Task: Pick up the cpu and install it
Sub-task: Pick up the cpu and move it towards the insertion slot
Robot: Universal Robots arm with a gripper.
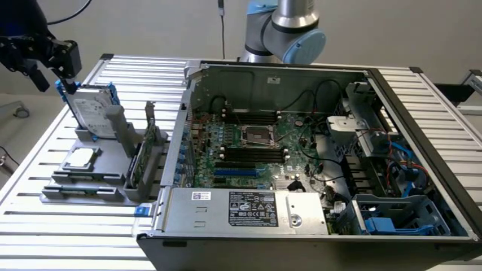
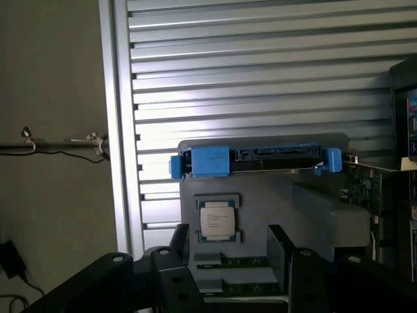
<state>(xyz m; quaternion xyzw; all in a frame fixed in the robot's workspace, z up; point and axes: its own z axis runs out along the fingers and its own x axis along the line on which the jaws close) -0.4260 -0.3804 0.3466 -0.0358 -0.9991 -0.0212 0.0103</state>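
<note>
In the exterior view, the gripper (image 1: 53,79) hangs high at the exterior view's far left, empty, close over the top edge of the hard drive (image 1: 94,113) that stands upright in the grey holder (image 1: 83,189) on the slatted worktop (image 1: 75,237). The cpu (image 1: 81,160) lies flat in its recess on that holder, nearer the camera than the drive and well below the gripper. The socket (image 1: 254,135) sits in the middle of the motherboard inside the open computer case (image 1: 301,73), to the exterior view's right. From this spot a straight descent would likely land on the drive's blue rail (image 1: 113,93) instead of the chip. The memory sticks (image 1: 139,155) stand just beside the cpu's recess, so a drift toward the exterior camera could clip them.

In the wrist view, the gripper (image 2: 229,251) stands wide, with nothing between its fingers (image 2: 179,242). The cpu (image 2: 217,220) shows in the gap between them, square to the holder (image 2: 313,215), with the hard drive (image 2: 254,160) beyond it. The chip is thin and sits low, so I judge that fingers coming down off-centre would press on its metal top or the recess wall, and a shallow pinch on its edges could let it slip or tilt. A tilted chip risks bent contacts at the socket.
</note>
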